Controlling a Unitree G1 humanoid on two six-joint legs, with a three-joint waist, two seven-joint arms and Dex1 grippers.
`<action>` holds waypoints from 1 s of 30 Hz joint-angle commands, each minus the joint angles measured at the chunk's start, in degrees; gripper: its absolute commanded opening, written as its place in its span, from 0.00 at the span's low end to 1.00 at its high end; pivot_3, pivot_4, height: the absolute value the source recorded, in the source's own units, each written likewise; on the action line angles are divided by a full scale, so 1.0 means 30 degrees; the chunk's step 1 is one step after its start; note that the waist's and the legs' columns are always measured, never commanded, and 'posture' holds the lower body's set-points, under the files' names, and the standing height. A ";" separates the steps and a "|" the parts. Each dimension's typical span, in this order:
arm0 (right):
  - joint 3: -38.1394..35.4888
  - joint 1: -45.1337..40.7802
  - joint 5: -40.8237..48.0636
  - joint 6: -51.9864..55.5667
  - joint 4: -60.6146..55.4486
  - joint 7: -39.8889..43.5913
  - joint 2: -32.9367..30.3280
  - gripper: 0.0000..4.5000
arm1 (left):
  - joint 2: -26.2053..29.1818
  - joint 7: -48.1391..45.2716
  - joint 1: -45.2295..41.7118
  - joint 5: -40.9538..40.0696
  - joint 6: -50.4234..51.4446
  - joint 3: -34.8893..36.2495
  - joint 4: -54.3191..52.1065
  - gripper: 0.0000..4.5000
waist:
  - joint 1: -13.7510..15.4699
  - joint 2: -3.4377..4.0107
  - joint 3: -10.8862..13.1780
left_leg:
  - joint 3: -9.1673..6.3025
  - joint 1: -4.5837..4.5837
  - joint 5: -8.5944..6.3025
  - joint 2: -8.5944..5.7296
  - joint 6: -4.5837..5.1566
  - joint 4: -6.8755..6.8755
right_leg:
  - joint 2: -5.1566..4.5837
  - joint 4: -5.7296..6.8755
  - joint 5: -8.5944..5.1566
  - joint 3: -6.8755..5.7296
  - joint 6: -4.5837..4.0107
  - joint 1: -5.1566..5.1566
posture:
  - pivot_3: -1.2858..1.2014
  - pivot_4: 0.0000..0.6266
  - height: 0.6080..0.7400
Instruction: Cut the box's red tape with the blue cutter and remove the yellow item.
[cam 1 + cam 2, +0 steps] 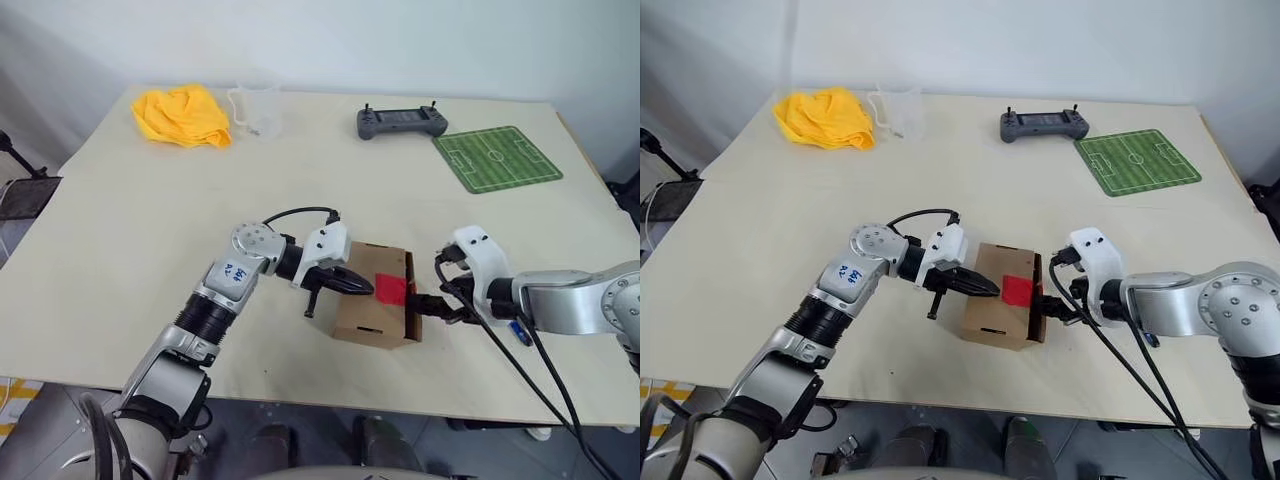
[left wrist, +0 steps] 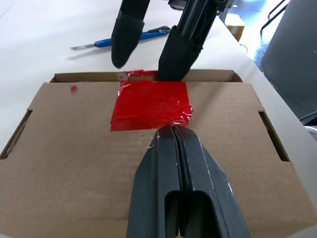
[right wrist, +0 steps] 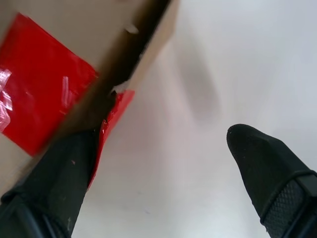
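Overhead, from the left eye view, the box [image 1: 377, 308] lies flat near the table's [image 1: 150, 250] front edge, its long axis running away from the robot, between the two grippers. The left gripper [image 1: 366, 287] has its fingers pressed together with the tips on the carton's top, just beside the red tape [image 1: 391, 290]. The right gripper [image 1: 432, 308] sits at the box's right side with its fingers spread. Well beyond lie a crumpled yellow cloth [image 1: 183, 115], a clear cup [image 1: 254, 110], a grey controller [image 1: 402, 123] and a green pitch mat [image 1: 497, 157].

Next, the left wrist view: the closed black fingertips [image 2: 171, 136] touch the glossy, wrinkled tape's near edge on matte brown cardboard. Past the box's far edge the blue cutter [image 2: 130, 38] lies flat on the table, its grey tip pointing away from the right fingers [image 2: 126, 34].

Lastly, the right wrist view: one finger [image 3: 54, 183] lies against the box's edge where torn tape hangs; the other [image 3: 267, 163] stands apart over bare table.
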 commanded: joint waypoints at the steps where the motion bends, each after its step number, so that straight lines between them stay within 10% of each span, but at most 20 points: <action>1: -0.1123 0.0782 -0.1858 0.0134 -0.0012 0.0936 -0.0908 0.99 | 0.0605 -0.0049 0.0836 0.1059 0.0689 -0.0820 0.0413 0.00 | 0.0000 0.0000 0.0000 | 0.0000 -0.0001 -0.0001 0.0000 0.0001 -0.0003 | -0.0001 -0.0002 0.0000 0.0000 0.0000 0.0000 | 0.52 0.24 1.00; 8: -0.2930 0.2018 -0.4589 -0.1142 -0.0488 0.4782 -0.0744 0.99 | 0.0604 0.0101 0.0905 0.0928 0.0580 -0.0726 0.0240 0.00 | -0.0059 0.0038 -0.0022 | 0.0009 0.0003 -0.0001 0.0006 -0.0002 -0.0033 | 0.0017 -0.0004 0.0000 0.0003 -0.0001 -0.0012 | 0.52 0.24 1.00; 13: -0.5995 0.2580 0.0576 -0.0447 0.3123 0.5123 0.0178 0.99 | 0.0742 -0.0011 0.0852 0.0839 0.0210 -0.0576 0.0114 0.00 | -0.0028 0.0036 -0.0021 | 0.0014 0.0003 -0.0001 0.0003 -0.0001 -0.0027 | 0.0018 -0.0005 0.0004 0.0005 0.0007 -0.0003 | 0.52 0.24 1.00; 30: -0.3411 0.2806 0.3972 -0.0583 0.6133 0.2755 0.3155 0.99 | 0.1101 -0.0030 0.1154 0.0630 0.0721 -0.0357 -0.0712 0.00 | -0.0153 0.0030 -0.0029 | 0.0035 0.0049 -0.0001 0.0034 -0.0002 -0.0033 | 0.0050 0.0028 0.0004 0.0033 0.0002 0.0001 | 0.52 0.24 1.00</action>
